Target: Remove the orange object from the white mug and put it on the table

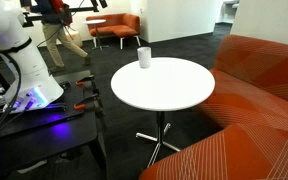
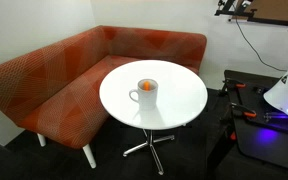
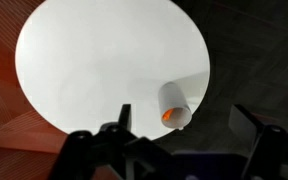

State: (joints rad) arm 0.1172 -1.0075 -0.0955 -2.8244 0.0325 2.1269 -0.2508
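The mug (image 2: 144,95) is seen upright on the surface (image 2: 180,102), the orange object (image 2: 146,85) held inside it; the gripper (image 3: 184,112) is spread wide, nothing grasped

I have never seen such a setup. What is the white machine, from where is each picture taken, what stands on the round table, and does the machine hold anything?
The white machine is a robot arm. Two pictures come from cameras standing in the room, looking at the round white table from different sides. The third comes from a camera on the arm's wrist, looking down; the dark prongs at its lower edge are the fingers of the robot's hand. On the table stands a white mug with an orange object inside it. The hand is open above the table and holds nothing. The large orange seat is a sofa.
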